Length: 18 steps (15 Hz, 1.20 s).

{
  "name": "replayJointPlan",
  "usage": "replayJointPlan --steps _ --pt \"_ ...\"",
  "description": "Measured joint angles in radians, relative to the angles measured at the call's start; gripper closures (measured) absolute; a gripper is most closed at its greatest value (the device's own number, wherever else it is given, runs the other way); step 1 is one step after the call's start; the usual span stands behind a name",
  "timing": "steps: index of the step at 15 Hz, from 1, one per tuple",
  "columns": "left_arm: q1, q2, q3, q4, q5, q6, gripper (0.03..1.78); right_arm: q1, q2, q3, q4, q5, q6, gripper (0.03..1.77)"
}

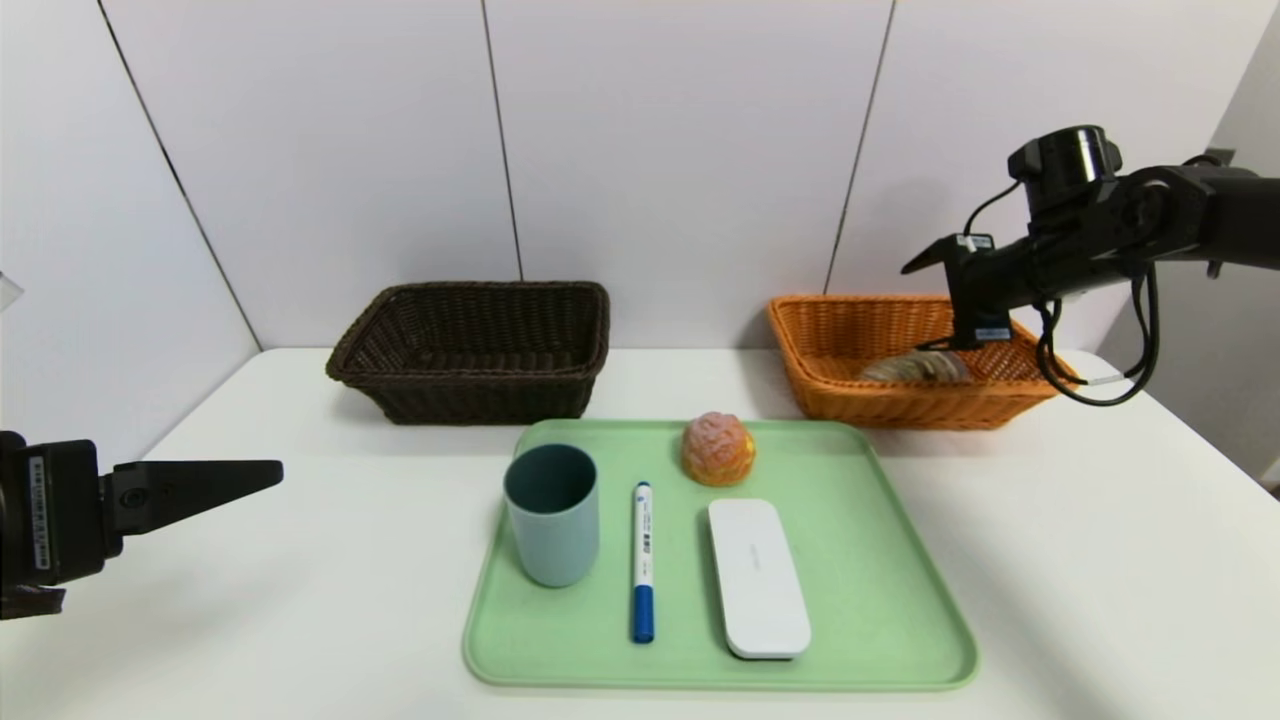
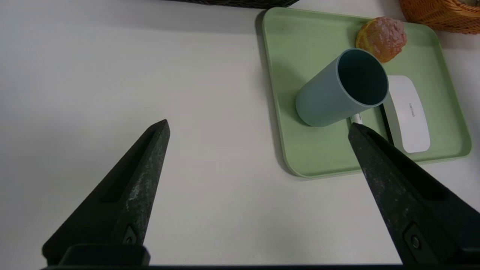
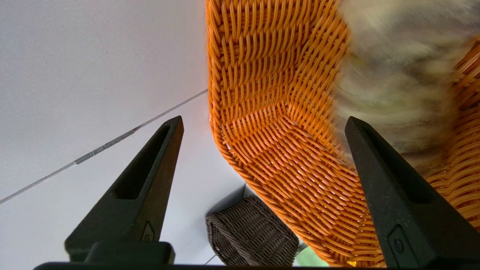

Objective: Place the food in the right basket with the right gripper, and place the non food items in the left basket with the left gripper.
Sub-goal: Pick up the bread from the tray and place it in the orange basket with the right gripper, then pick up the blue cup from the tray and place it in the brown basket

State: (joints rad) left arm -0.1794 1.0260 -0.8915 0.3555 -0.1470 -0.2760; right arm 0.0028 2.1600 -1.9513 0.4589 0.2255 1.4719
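Observation:
My right gripper (image 1: 968,338) (image 3: 263,122) hangs open over the orange right basket (image 1: 850,400) (image 3: 281,150), holding nothing. The twisted bread loaf (image 1: 915,367) (image 3: 397,75) is inside that basket, just below the fingers and blurred. On the green tray (image 1: 880,600) stand the round orange-pink bun (image 1: 718,449) (image 2: 382,37), the grey-blue cup (image 1: 552,515) (image 2: 337,93), the marker pen (image 1: 643,560) with its blue cap towards me, and the white oblong case (image 1: 757,577) (image 2: 408,112). My left gripper (image 1: 270,475) (image 2: 258,125) is parked open at the table's left, short of the tray.
The dark brown left basket (image 1: 470,395) (image 3: 247,232) stands at the back, left of the orange one, with nothing showing inside. White wall panels rise right behind both baskets. Bare white table lies between my left gripper and the tray (image 2: 300,75).

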Motion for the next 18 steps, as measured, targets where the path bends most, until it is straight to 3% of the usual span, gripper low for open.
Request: replayJointPlan --steps 5,8,10,14,17,18 --pt "0.0 -0.002 -0.014 -0.003 0.0 0.0 0.12 0.018 -0.061 0.001 0.018 0.006 0.001 0.2" --pt "0.0 -0.003 -0.022 -0.003 0.0 0.001 0.12 0.113 -0.156 0.001 0.131 0.016 -0.042 0.16" --pt "0.0 -0.003 -0.022 -0.003 0.001 0.002 0.12 0.193 -0.216 0.0 0.293 -0.007 -0.159 0.15" --pt "0.0 -0.015 -0.018 -0.001 -0.001 0.002 0.12 0.287 -0.304 0.001 0.528 -0.168 -0.446 0.12" --pt "0.0 -0.03 -0.011 0.002 -0.002 0.002 0.12 0.321 -0.366 0.001 0.633 -0.187 -0.663 0.11" --pt "-0.001 -0.037 -0.007 0.001 -0.003 0.001 0.12 0.34 -0.38 0.001 0.64 -0.19 -0.685 0.11"
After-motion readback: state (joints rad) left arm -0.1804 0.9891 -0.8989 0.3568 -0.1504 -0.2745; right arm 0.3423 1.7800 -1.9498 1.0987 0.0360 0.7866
